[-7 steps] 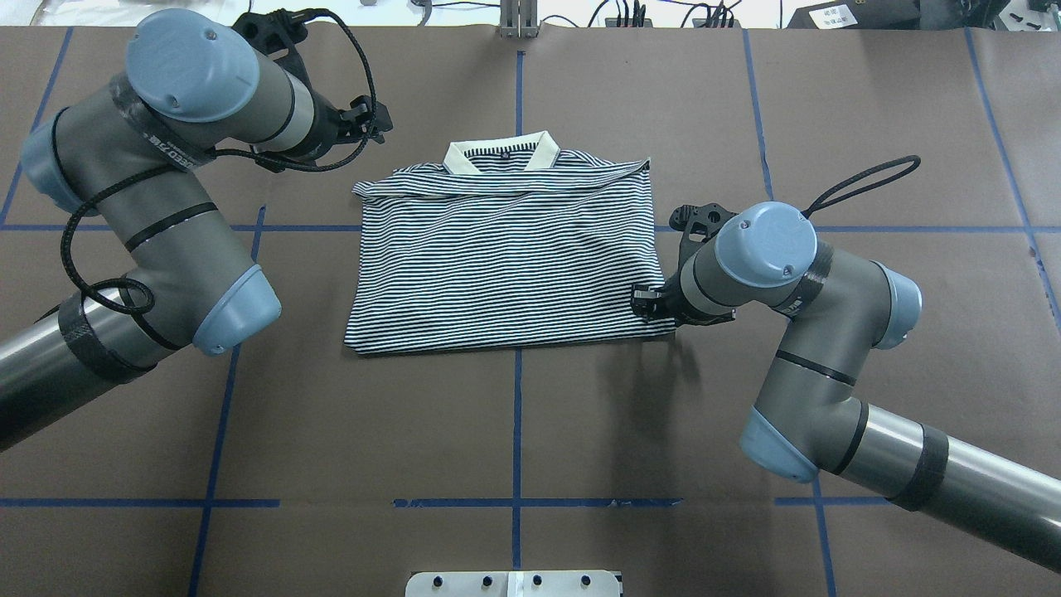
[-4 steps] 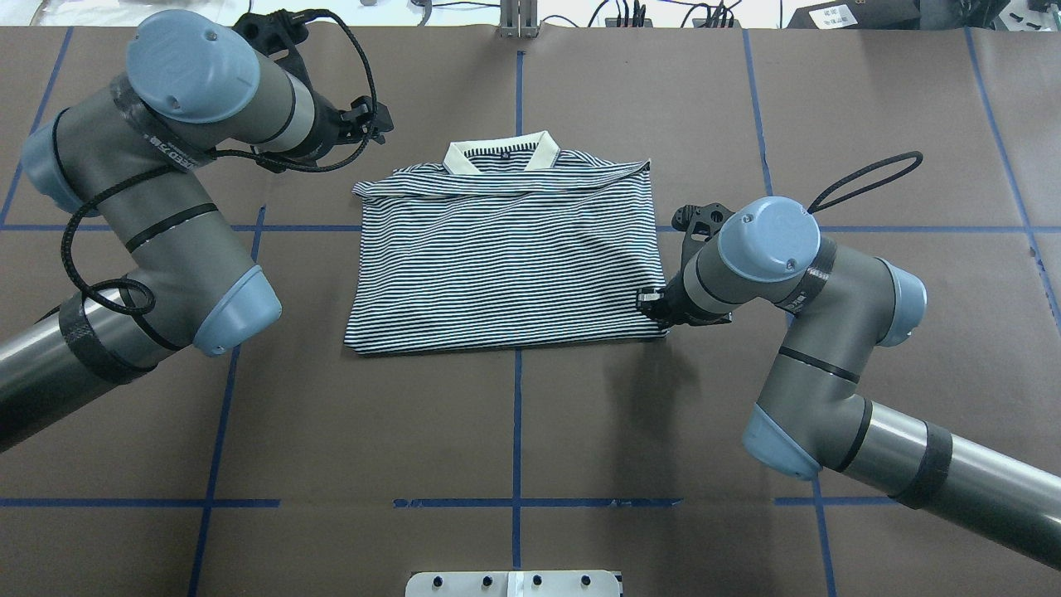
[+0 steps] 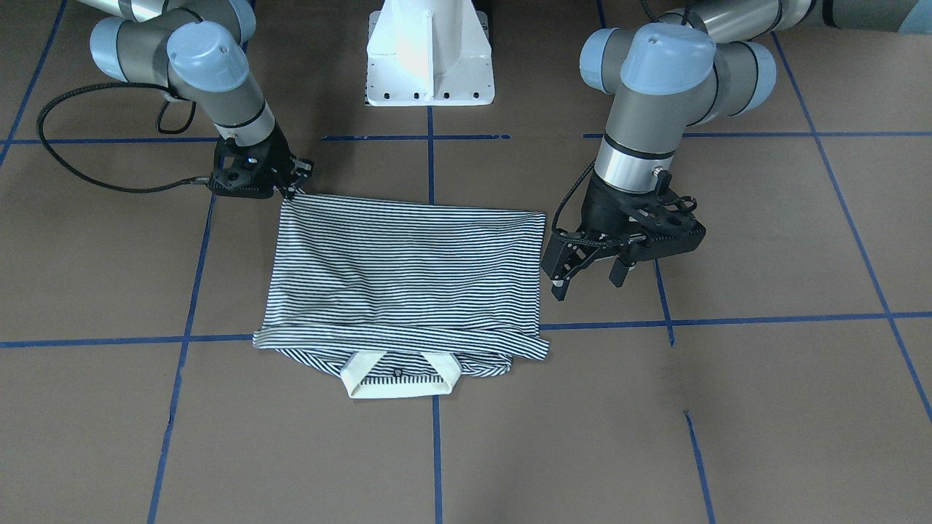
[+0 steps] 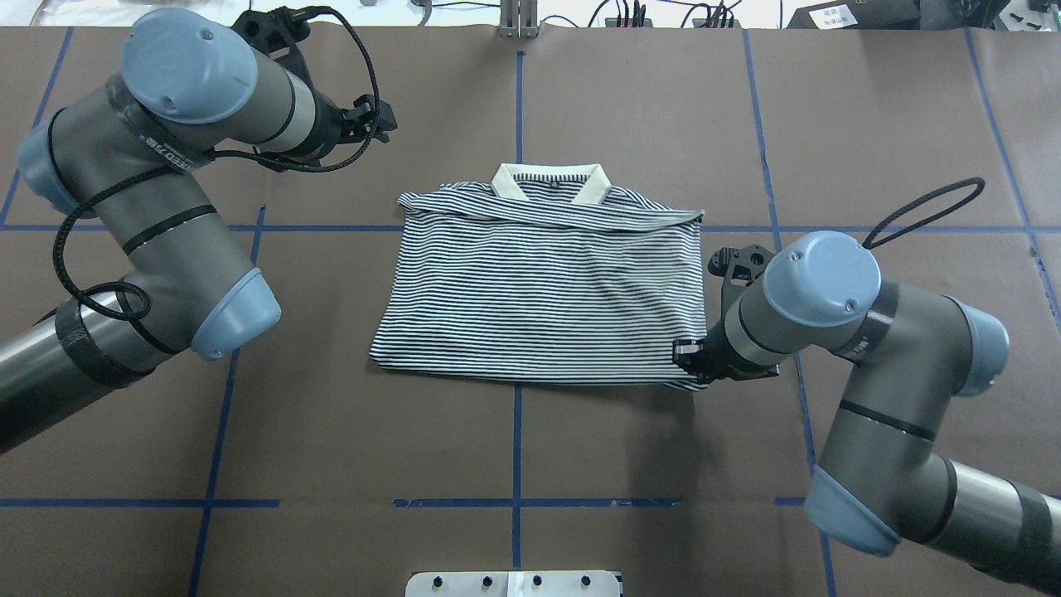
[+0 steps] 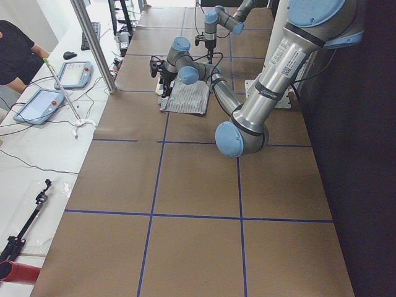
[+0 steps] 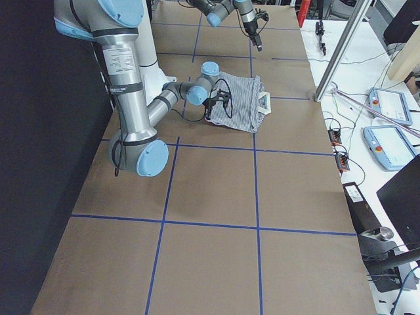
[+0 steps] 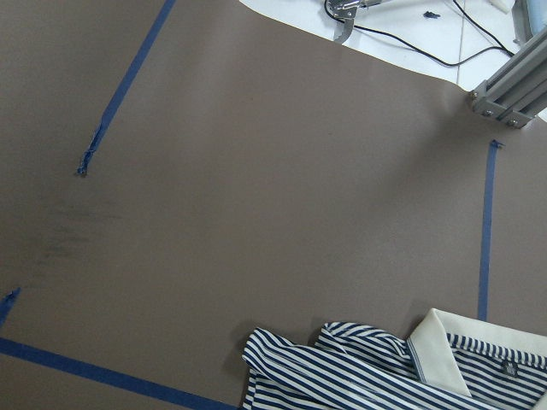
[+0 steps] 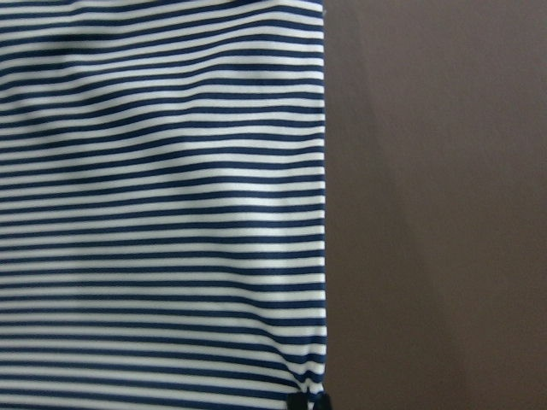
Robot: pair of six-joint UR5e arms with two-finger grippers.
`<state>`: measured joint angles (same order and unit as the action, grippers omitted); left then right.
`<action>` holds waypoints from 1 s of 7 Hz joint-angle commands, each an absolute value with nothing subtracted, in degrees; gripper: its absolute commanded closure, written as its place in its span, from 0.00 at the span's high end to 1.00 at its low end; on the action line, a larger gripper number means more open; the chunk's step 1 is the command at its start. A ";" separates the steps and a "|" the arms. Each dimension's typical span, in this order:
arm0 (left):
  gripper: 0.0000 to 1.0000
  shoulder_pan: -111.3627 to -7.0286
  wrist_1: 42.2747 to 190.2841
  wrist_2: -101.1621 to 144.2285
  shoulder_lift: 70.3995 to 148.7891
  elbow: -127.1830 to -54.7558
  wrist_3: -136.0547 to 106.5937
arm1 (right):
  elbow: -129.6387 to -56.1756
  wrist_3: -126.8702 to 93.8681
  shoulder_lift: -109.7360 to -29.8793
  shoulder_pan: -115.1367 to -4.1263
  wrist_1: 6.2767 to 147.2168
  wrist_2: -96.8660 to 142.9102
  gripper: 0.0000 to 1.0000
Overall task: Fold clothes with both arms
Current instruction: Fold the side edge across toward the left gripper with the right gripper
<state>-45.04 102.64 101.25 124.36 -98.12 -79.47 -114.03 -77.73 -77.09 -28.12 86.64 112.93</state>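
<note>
The striped polo shirt (image 4: 547,290) lies folded flat on the brown table, white collar (image 4: 551,178) at the far side. It also shows in the front-facing view (image 3: 408,276) and the right wrist view (image 8: 154,213). My right gripper (image 4: 692,365) is shut on the shirt's near right hem corner, which the front-facing view (image 3: 287,188) shows low at the table. My left gripper (image 3: 588,280) is open and empty, raised off the table beside the shirt's left edge. The left wrist view shows the shirt's far left corner (image 7: 359,367) and part of the collar.
The white pedestal base (image 3: 429,51) stands at the robot's side of the table. Blue tape lines (image 4: 517,431) grid the brown table. Past the far edge are cables, a metal post (image 5: 93,43), tablets (image 5: 40,105) and a person (image 5: 15,49).
My right gripper has moved right and toward the robot, dragging the whole shirt with it. The left arm has hardly moved.
</note>
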 commanded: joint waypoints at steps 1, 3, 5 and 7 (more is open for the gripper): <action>1.00 -44.83 102.66 101.16 124.19 -98.78 -79.54 | -121.19 -83.14 -82.25 -19.64 92.54 115.74 0.00; 1.00 -43.78 102.57 100.99 123.93 -100.18 -80.59 | -123.83 -83.32 -85.95 -13.91 92.46 115.84 0.00; 1.00 -40.98 101.96 101.34 123.84 -101.68 -80.95 | -125.67 -94.16 -84.91 -13.54 91.67 114.53 1.00; 1.00 -32.57 101.69 101.34 121.92 -103.00 -88.45 | -125.77 -91.26 -79.14 -20.96 91.58 113.56 1.00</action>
<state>-37.57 101.83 101.36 123.08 -102.28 -83.73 -125.60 -92.56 -82.89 -16.43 91.65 114.14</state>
